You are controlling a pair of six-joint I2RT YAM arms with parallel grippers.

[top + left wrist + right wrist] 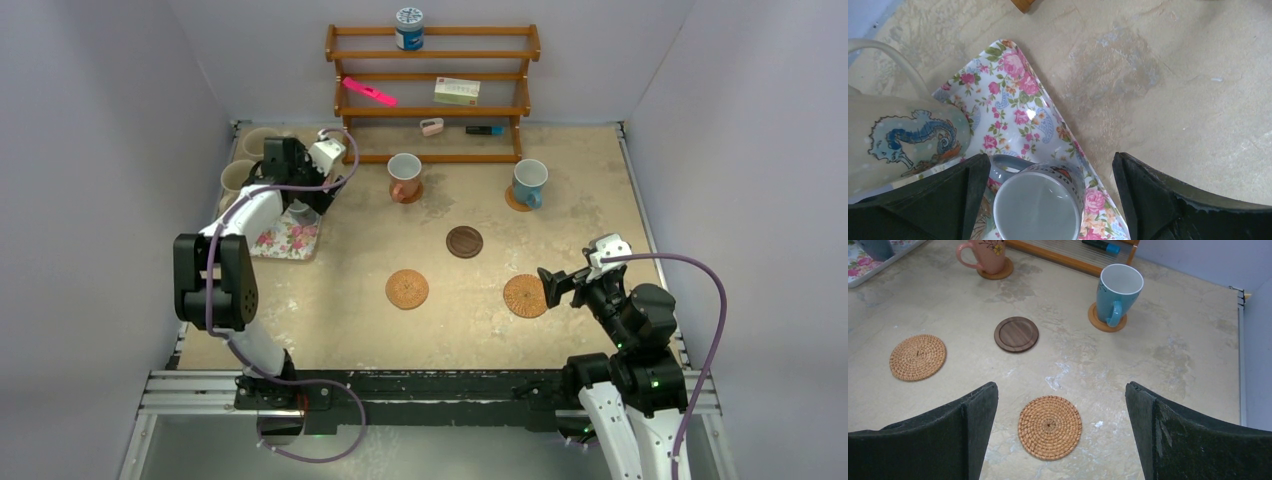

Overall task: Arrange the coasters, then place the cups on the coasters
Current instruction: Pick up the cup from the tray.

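left arm (pixel 247 213) — extended, left fingers (pixel 962 200) spread | right arm (pixel 640 316) — folded low, right fingers (pixel 973 436) spread

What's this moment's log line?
left gripper open over grey mug on floral mat | right gripper open | pink mug, blue mug on coasters | three coasters bare

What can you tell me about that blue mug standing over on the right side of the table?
The light blue ceramic-looking mug has a white inside, which looks empty, and a few small dark marks near its rim. It stands upright, with its loop handle turned toward the side of the table where the arms are mounted. It sits on a round tan coaster, just in front of the wooden rack. Nothing but the coaster touches it.
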